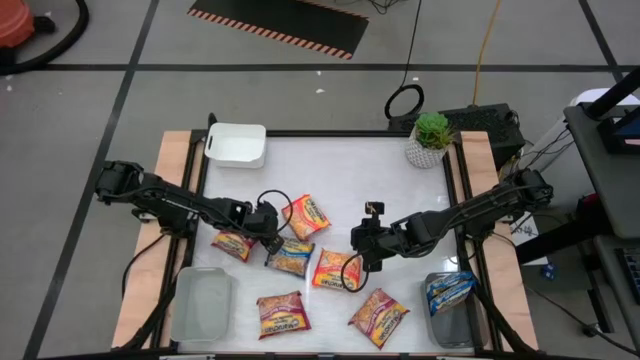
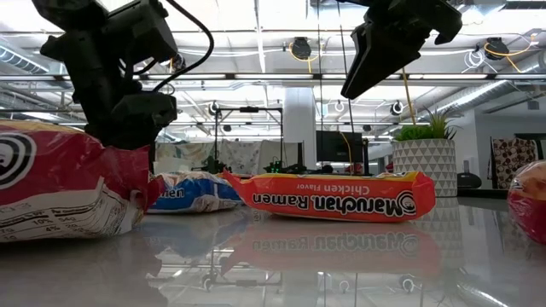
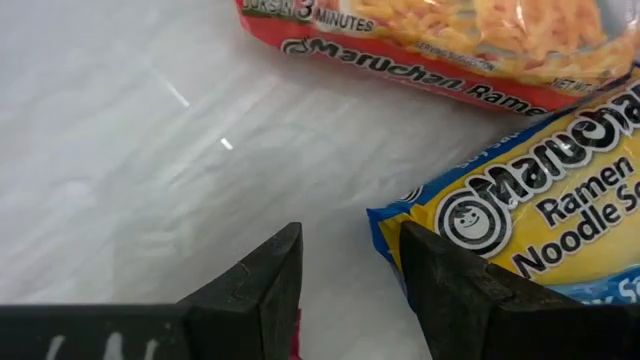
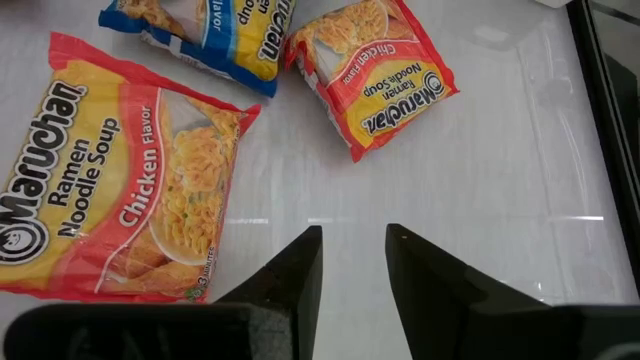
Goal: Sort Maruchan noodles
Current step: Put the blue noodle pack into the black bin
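Item: white bench top [image 1: 330, 165], carrying flat square plastic Maruchan ramen packets.

- Orange-red chicken packets: one at bench centre [image 1: 337, 268], one behind it [image 1: 307, 216].
- Blue packet [image 1: 289, 256]: centre-left, just beside the left gripper.
- Dark red packets: one at the left edge [image 1: 233, 243], two at the near edge [image 1: 283, 313].
- One blue packet [image 1: 449, 290] already lies in the clear bin [image 1: 452, 325], near-right corner. Clear bin [image 1: 203, 310], near-left corner; white bin [image 1: 237, 144], far-left corner.
- Left gripper [image 3: 350, 270]: narrowly parted, holding nothing.
- Right gripper [image 4: 353, 262]: above the centre chicken packet, narrow gap, holding nothing.

Step judged: between picks. Next: descend onto a packet edge, pinch, carry to its bin.
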`<control>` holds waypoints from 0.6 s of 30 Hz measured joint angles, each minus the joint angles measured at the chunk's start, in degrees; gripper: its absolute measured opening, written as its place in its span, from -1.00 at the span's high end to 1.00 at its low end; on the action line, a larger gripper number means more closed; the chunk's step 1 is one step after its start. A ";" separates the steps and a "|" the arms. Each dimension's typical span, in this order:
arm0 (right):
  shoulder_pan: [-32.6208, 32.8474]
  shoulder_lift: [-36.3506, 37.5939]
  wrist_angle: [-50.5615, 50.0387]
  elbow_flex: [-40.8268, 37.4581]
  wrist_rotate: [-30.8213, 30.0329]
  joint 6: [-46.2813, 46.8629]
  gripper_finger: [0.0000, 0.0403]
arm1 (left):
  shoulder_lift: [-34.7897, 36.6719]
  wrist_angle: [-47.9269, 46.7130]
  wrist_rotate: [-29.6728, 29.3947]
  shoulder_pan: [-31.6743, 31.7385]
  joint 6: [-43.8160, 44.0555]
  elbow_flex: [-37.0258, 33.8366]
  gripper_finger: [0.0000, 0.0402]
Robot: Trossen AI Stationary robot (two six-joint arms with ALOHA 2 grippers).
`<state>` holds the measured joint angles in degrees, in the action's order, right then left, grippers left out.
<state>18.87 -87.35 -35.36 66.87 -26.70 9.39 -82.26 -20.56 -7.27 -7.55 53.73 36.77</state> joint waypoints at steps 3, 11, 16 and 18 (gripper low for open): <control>0.00 0.00 -0.01 0.00 0.02 -0.02 0.48 | 0.00 1.33 1.27 0.04 -0.80 -0.02 0.14; -0.01 0.00 -0.01 0.00 0.00 -0.02 0.48 | 0.00 4.01 3.43 -0.03 -2.89 -0.02 0.20; 0.00 0.00 -0.01 0.00 0.00 -0.14 0.48 | 0.00 4.20 5.93 -0.14 -5.29 -0.02 0.51; -0.01 0.00 -0.01 0.00 0.00 -0.36 0.48 | 0.00 4.20 6.62 -0.40 -6.26 -0.02 0.64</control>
<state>18.87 -87.35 -35.38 66.87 -26.70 9.03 -82.26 -16.36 -0.65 -7.94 47.47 36.75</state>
